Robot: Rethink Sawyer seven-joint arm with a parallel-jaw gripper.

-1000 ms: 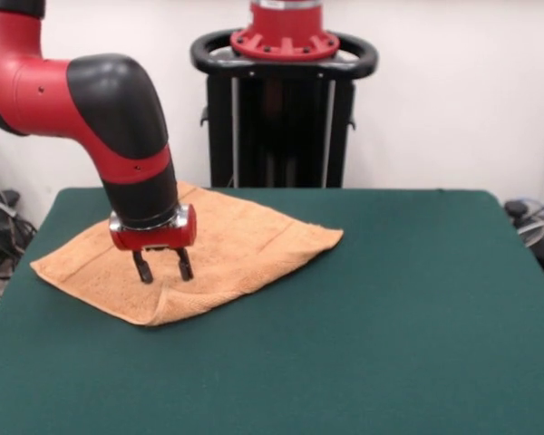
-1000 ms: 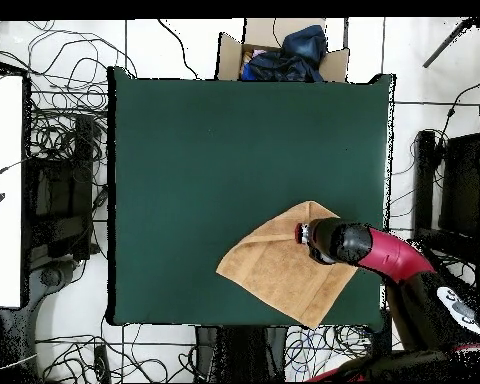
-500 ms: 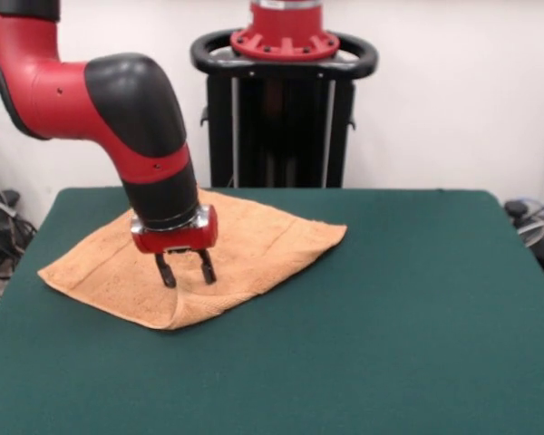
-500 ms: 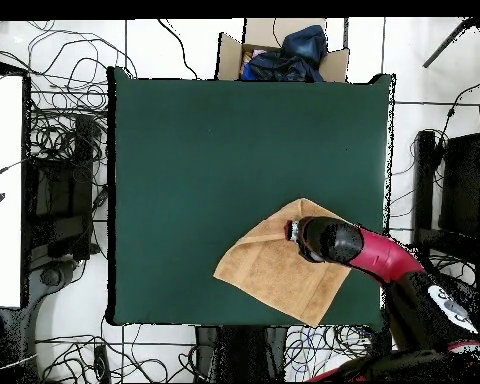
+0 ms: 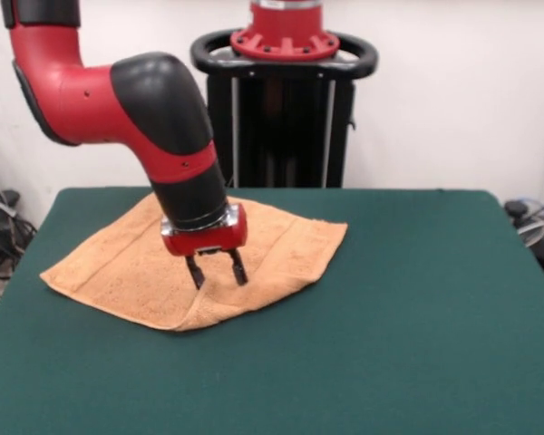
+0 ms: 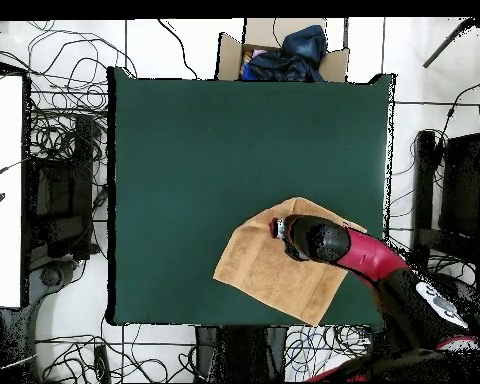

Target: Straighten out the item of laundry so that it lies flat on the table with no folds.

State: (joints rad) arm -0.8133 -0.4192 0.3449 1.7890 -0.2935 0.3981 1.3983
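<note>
A peach-orange towel (image 5: 136, 267), showing a faint woven stripe toward its right end, is lying on a dark green table (image 5: 390, 317); the red-and-black arm (image 5: 154, 118) is carrying black fingers (image 5: 196, 272).

Your arm comes in from the upper left of the front view, red at the shoulder link, black at the elbow bulge, then bends down through a black wrist section to a red collar just above the gripper (image 5: 218, 270). The gripper points downward with a slight tilt, its two dark fingers (image 5: 196, 273) spread apart with a clear gap between them, tips down at the towel (image 5: 118, 267). From overhead, the arm reaches in from the bench's (image 6: 204, 150) lower right corner, its wrist end over the towel's upper part.
</note>
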